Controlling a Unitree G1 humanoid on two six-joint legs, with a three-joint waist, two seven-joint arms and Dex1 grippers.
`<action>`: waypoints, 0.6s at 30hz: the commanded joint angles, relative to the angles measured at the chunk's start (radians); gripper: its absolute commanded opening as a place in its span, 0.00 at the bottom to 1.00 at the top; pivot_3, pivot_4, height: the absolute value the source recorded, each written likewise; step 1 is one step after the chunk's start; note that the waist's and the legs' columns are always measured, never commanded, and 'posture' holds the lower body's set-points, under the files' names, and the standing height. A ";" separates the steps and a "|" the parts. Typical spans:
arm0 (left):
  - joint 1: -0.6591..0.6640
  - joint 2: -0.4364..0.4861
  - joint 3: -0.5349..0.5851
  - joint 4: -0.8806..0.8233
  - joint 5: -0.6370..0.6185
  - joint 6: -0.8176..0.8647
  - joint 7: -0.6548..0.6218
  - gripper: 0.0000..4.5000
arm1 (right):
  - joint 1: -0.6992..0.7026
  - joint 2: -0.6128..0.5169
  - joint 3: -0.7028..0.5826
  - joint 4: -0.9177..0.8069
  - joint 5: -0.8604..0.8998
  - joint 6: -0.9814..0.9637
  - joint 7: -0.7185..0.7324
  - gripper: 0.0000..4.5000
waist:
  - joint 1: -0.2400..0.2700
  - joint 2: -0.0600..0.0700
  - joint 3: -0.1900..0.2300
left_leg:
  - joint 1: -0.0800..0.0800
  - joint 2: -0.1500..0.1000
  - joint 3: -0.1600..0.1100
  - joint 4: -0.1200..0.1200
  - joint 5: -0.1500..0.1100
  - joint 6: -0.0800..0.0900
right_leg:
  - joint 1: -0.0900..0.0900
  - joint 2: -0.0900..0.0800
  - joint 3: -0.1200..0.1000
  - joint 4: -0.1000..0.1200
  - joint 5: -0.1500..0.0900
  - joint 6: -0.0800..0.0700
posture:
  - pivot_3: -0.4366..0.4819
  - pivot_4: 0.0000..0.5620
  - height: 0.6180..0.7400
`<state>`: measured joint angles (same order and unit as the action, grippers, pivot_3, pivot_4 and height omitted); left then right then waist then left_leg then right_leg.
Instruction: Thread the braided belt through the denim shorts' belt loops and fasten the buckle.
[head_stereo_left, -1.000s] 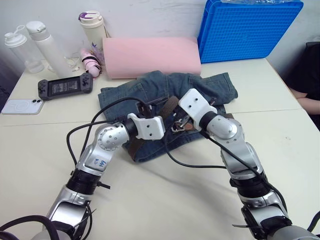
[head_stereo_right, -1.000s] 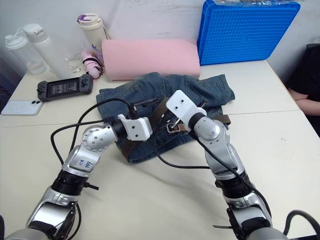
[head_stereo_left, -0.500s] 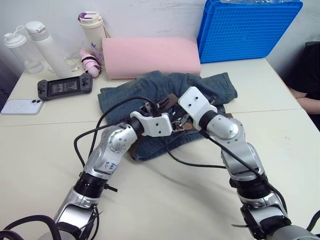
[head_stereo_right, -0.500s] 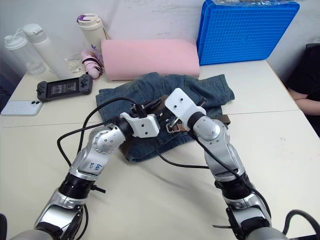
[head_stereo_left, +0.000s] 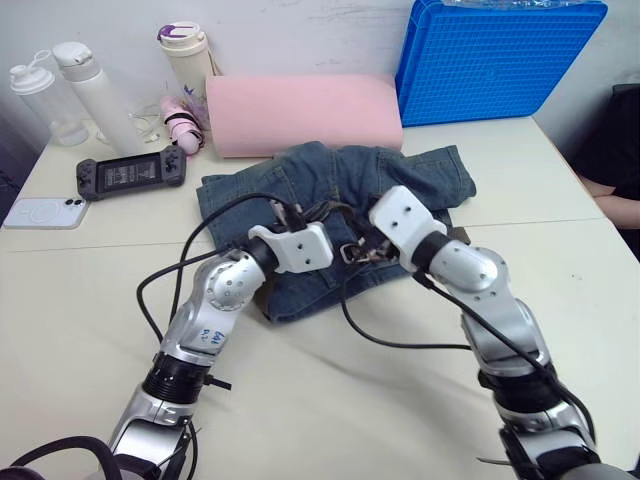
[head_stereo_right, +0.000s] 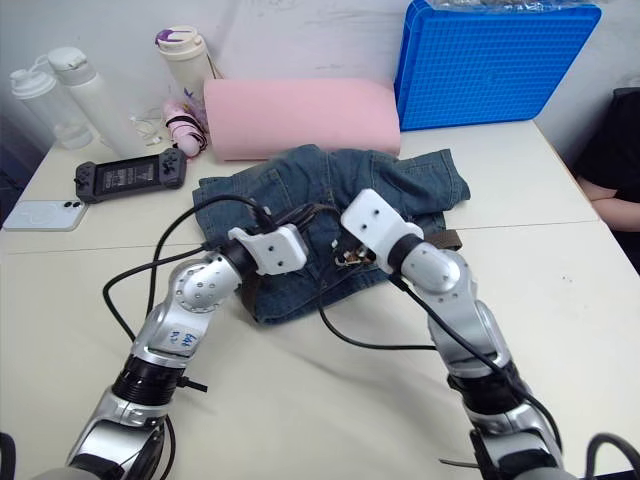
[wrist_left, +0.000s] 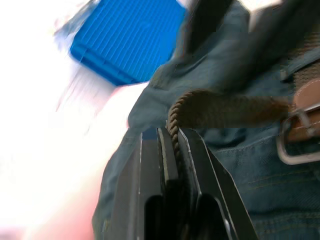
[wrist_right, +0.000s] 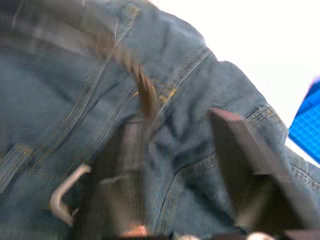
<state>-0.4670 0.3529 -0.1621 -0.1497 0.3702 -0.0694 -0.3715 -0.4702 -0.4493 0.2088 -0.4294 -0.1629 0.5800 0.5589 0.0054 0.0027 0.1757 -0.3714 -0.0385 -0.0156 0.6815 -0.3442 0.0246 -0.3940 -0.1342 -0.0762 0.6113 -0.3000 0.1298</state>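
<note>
On the counter, the left pincer (wrist_left: 170, 150) pinches the braided belt (wrist_left: 225, 107) over the denim shorts (head_stereo_left: 300, 180), the strap running toward the buckle (wrist_left: 295, 145) at its 3 o'clock, beside the spread right pincer (wrist_right: 190, 165).

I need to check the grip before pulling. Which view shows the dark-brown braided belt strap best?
The left wrist view: the dark-brown braided belt runs from between the left gripper's shut fingers toward the silver metal buckle. The right wrist view shows a blurred stretch of it over the blue denim shorts; the eye views mostly hide it behind the arms.
</note>
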 joint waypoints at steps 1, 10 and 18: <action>0.037 -0.025 0.060 -0.067 -0.175 -0.007 -0.039 0.00 | 0.052 -0.027 -0.049 -0.047 0.076 -0.101 0.054 0.86 | -0.001 0.000 0.000 | 0.000 0.000 0.000 0.000 0.000 0.000 | 0.000 0.000 0.000 0.000 0.000 0.000 | 0.48 0.27 1.00; 0.086 -0.022 0.101 -0.098 -0.337 0.065 -0.104 0.00 | 0.083 0.103 -0.072 0.036 0.195 -0.137 0.003 0.86 | -0.002 0.000 0.000 | 0.001 0.001 0.000 0.001 0.000 -0.001 | 0.001 0.000 0.000 0.000 0.000 0.000 | 0.48 0.27 1.00; 0.091 -0.007 0.094 -0.106 -0.329 0.064 -0.100 0.00 | 0.073 0.106 -0.071 0.110 0.192 -0.193 -0.025 0.61 | -0.001 0.000 0.000 | 0.001 0.000 -0.001 0.000 0.000 0.000 | 0.001 0.000 0.000 0.000 0.000 0.000 | 0.48 0.27 1.00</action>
<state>-0.3812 0.3340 -0.0759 -0.2047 0.0467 0.0111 -0.4759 -0.3938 -0.3391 0.1487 -0.3040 0.0249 0.4162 0.5396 0.0048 0.0027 0.1757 -0.3707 -0.0382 -0.0161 0.6817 -0.3439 0.0242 -0.3933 -0.1339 -0.0764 0.6111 -0.3000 0.1298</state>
